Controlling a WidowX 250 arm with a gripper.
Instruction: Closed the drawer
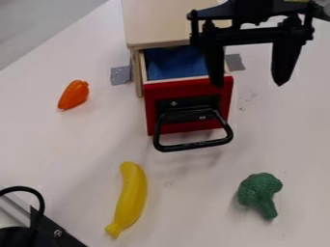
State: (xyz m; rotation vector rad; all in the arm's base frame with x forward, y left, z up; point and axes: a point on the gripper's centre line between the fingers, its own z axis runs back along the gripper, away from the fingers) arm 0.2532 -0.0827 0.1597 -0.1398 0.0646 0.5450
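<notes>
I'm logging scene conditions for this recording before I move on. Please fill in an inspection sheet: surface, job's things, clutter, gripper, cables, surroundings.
Surface: white tabletop, small dark marks; grey tape patches on both sides of the cabinet.
Job's things: red-fronted wooden drawer stands open from its pale wooden cabinet, blue inside showing; black looped handle on its front.
Clutter: orange carrot-like toy, curved yellow toy banana, green toy broccoli.
Gripper: black two-finger gripper, upper right, fingers apart, nothing gripped.
Cables: black cord-like loop, lower left, probably a cable.
Surroundings: grey area beyond the table edge; black fixture, lower-left corner.
</notes>
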